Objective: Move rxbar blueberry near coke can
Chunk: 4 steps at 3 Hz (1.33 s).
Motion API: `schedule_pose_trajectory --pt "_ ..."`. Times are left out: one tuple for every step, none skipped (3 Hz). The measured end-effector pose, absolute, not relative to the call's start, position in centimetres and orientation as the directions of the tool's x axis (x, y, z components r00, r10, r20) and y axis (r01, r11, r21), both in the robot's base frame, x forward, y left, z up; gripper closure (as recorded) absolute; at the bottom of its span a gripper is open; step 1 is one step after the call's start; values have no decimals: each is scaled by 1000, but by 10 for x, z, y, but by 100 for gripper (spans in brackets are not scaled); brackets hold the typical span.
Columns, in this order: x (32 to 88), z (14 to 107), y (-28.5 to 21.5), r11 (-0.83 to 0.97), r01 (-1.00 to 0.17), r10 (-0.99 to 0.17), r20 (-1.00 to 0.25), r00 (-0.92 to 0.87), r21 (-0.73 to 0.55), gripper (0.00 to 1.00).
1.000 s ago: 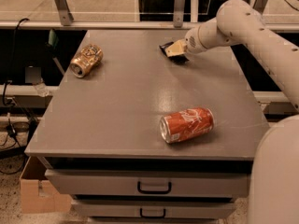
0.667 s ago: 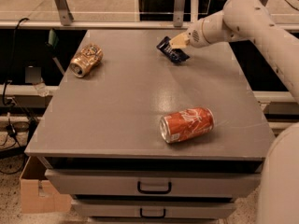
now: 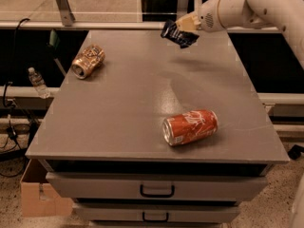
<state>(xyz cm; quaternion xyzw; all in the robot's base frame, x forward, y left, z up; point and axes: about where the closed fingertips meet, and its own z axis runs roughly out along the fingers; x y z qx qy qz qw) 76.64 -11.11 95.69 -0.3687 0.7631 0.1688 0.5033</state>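
The rxbar blueberry (image 3: 178, 34) is a dark navy wrapper held in the air above the far right part of the grey table (image 3: 133, 103). My gripper (image 3: 186, 25) is shut on its right end, the white arm reaching in from the upper right. The coke can (image 3: 190, 127) is red-orange with white script and lies on its side near the table's front right, well apart from the bar.
A gold-brown patterned can (image 3: 88, 61) lies on its side at the far left of the table. Drawers with handles (image 3: 156, 190) sit below the front edge. A cardboard box (image 3: 38, 194) stands on the floor at the lower left. A plastic bottle (image 3: 37, 82) stands left of the table.
My gripper has lifted the rxbar off the table's far right and raised it; it now hangs in the air with a shadow below. Both cans have stayed put.
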Motion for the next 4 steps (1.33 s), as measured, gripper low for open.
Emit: schedule_pose_trajectory --pt "766 958 -110 663 -738 -402 -892 -208 -127 100" --pt "761 953 -100 636 -760 -416 -888 -197 -130 100" --pt "739 943 -83 583 -802 -441 -879 -182 -126 100" --pt "703 924 -80 539 -836 -483 -851 -209 -100 100"
